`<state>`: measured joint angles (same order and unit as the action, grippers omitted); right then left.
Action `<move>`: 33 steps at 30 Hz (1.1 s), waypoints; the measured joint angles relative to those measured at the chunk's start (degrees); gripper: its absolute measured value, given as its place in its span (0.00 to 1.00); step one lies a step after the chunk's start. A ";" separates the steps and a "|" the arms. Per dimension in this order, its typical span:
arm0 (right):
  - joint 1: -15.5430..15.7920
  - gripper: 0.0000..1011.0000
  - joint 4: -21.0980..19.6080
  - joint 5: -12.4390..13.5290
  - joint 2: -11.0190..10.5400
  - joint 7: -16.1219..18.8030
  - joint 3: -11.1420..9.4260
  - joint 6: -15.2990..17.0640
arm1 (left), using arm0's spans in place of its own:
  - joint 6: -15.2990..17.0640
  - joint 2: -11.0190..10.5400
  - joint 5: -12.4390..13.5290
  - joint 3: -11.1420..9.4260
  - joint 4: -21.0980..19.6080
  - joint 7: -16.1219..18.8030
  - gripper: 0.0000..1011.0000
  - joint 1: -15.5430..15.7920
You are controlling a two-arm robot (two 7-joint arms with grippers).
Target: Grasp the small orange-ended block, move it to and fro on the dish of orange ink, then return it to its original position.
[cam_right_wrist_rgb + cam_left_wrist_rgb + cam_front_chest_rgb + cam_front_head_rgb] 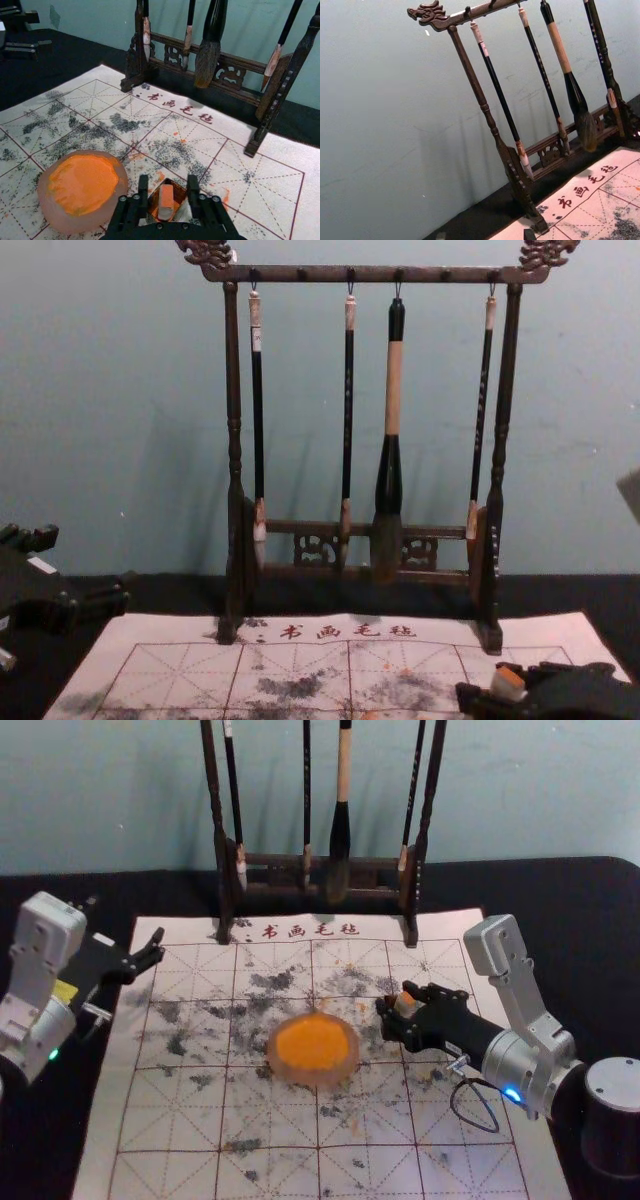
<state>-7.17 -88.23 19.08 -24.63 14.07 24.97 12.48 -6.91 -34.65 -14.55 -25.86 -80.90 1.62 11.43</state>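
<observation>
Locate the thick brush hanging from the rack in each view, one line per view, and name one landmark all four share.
Head view: thick brush, near top centre.
Left wrist view: between thinner brushes, pale handle section showing.
Right wrist view: between thinner brushes, bristles against the rack.
Chest view: hanging just right of centre.
Shared landmark: red characters on the mat.

Pale block [165, 202], orange end up, near round orange-inked dish [77, 223]
</observation>
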 joint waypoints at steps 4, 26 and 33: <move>0.00 0.38 0.00 0.00 0.00 -0.01 0.00 -0.02 | 0.00 0.00 0.00 0.00 0.00 0.00 0.99 0.00; 0.79 0.11 -1.79 0.35 0.01 1.45 -1.48 0.39 | 0.00 0.00 0.00 0.00 0.00 0.00 0.99 0.00; 0.84 0.11 -5.50 -0.29 -1.67 3.40 -2.92 1.57 | 0.00 0.00 0.00 0.00 0.00 0.00 0.99 0.00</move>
<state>-6.33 -93.73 18.79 -26.30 17.48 22.05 14.05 -6.91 -34.64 -14.55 -25.86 -80.90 1.62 11.43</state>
